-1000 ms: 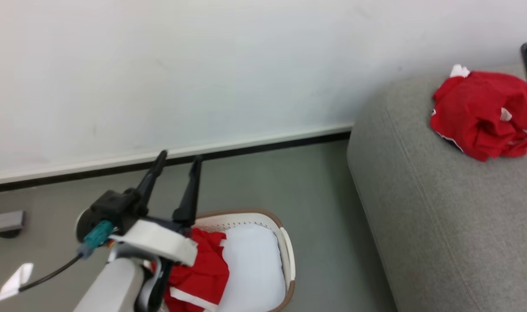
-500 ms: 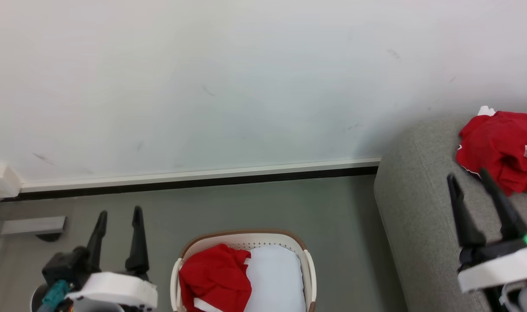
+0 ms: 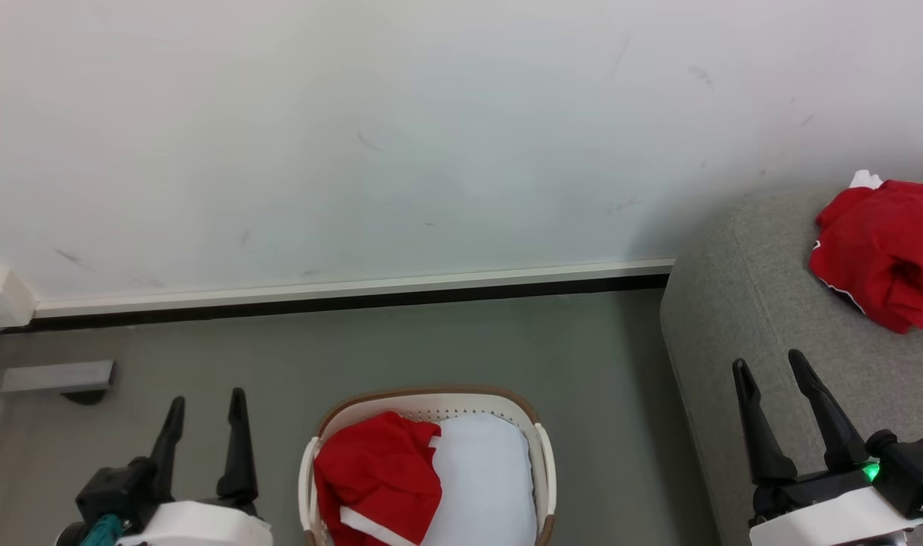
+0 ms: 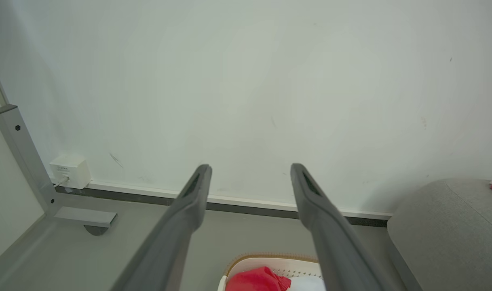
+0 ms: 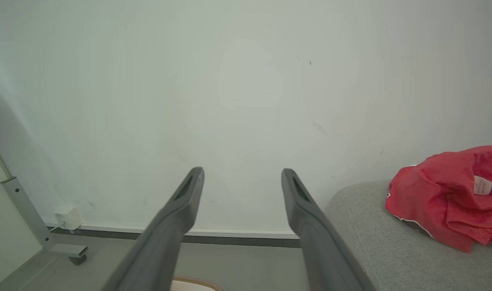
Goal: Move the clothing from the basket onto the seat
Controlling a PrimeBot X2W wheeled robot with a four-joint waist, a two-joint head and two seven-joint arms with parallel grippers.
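A red garment with white trim (image 3: 378, 478) lies bunched in the left half of the white, brown-rimmed basket (image 3: 543, 462) on the floor; the basket's right half shows its pale bottom. Another red piece of clothing (image 3: 882, 250) lies crumpled on the grey seat (image 3: 734, 303) at the right. Left of the basket my left gripper (image 3: 207, 406) stands open and empty. My right gripper (image 3: 772, 368) is open and empty over the seat's front edge. The left wrist view catches the basket (image 4: 270, 262) and the red garment (image 4: 256, 281) low down. The right wrist view has the clothing (image 5: 448, 198) on the seat (image 5: 375, 242).
A white wall with a pale and black baseboard (image 3: 355, 299) runs behind everything. A grey metal foot (image 3: 55, 377) and a white wall box (image 3: 2, 299) sit at the far left. Grey floor (image 3: 431, 349) lies between basket, wall and seat.
The head camera has swung left and settled, so the whole picture shifted. My left gripper has come off the basket to its left. My right gripper has come away from the clothing on the seat.
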